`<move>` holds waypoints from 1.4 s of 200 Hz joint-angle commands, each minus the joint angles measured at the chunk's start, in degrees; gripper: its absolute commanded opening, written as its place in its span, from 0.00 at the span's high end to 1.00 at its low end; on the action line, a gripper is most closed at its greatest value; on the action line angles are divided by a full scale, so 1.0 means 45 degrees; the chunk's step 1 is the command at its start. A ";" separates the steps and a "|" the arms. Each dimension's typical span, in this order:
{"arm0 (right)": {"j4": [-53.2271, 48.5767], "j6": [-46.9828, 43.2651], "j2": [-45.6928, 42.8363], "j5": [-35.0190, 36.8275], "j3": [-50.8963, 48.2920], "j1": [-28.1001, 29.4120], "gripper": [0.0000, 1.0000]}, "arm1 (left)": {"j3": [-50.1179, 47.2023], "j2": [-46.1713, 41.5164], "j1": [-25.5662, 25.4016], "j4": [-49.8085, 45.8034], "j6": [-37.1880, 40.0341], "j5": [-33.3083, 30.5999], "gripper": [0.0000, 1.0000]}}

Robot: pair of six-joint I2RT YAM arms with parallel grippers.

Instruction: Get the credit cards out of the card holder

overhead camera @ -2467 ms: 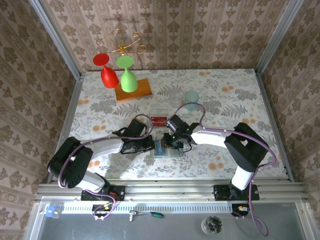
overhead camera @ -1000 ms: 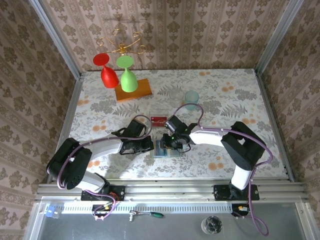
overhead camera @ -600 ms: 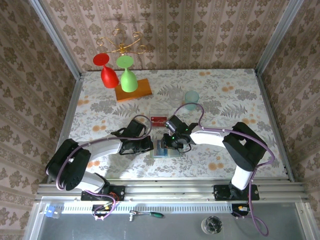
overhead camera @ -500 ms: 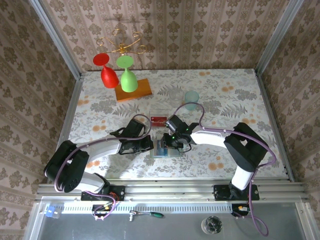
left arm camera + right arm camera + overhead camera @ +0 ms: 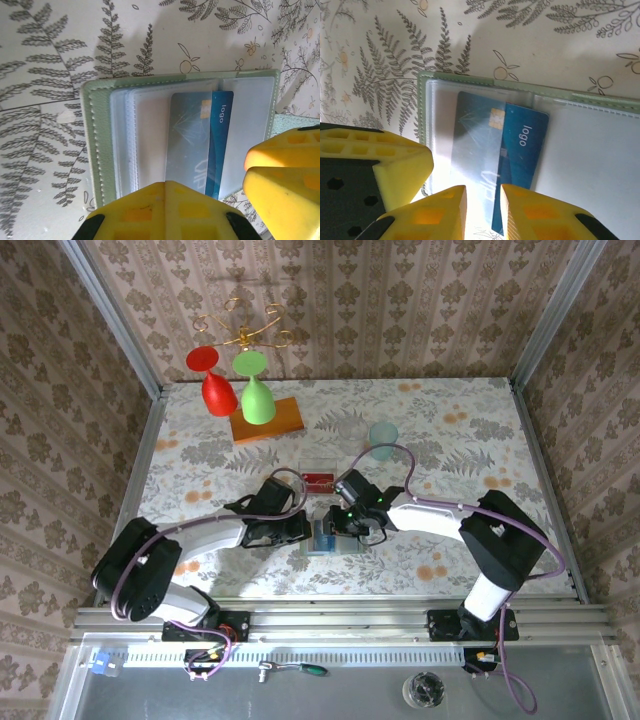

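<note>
Tabletop from top external: fern-print table (image 5: 480, 440), walled at left, far and right edges. Sage-green card holder (image 5: 322, 540) opened flat, midway between left and right edges, nearer the near edge than the far one. Flanked by left gripper (image 5: 304, 532) and right gripper (image 5: 339, 529), both arms folded in low over the cloth. Lone red card (image 5: 318, 479) just beyond the holder, apart from it. Toward the far left corner, orange board (image 5: 267, 421) with red glass (image 5: 218, 392) and green glass (image 5: 258, 400) above it. Pale teal cup (image 5: 383, 433) near the far edge. Bare cloth from the right arm out to the right edge.

Left wrist: card holder (image 5: 92, 150) with stitched green rim at left and top. Inside, blue card (image 5: 220, 135), left part veiled by a cloudy pocket (image 5: 145, 140), right strip marked "logo" bare. Fingers of left gripper (image 5: 165, 192) pressed together, tips over the holder's lower edge; contact not to be told. Beside them, right gripper (image 5: 250, 167) at the holder's right part.

Right wrist: card holder (image 5: 423, 105), blue card (image 5: 522, 150) likewise half out. Fingers of right gripper (image 5: 482, 200) a narrow gap apart over the card's lower end, nothing seen clamped. Left gripper (image 5: 420, 152) at the holder's left rim.
</note>
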 commanded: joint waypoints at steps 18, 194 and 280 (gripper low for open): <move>-0.0417 0.0141 -0.0351 0.0352 -0.0346 -0.0021 0.72 | 0.0435 0.0470 -0.0195 0.0118 -0.0054 0.0072 0.95; 0.1225 0.0950 0.0329 -0.0606 -0.1009 -0.0305 0.69 | 0.0728 0.0877 -0.0230 -0.1020 0.0300 -0.0490 0.96; 0.1760 0.1176 0.0369 -0.0973 -0.1234 -0.0433 0.69 | 0.0615 0.0827 -0.0241 -0.1049 0.0236 -0.0515 0.96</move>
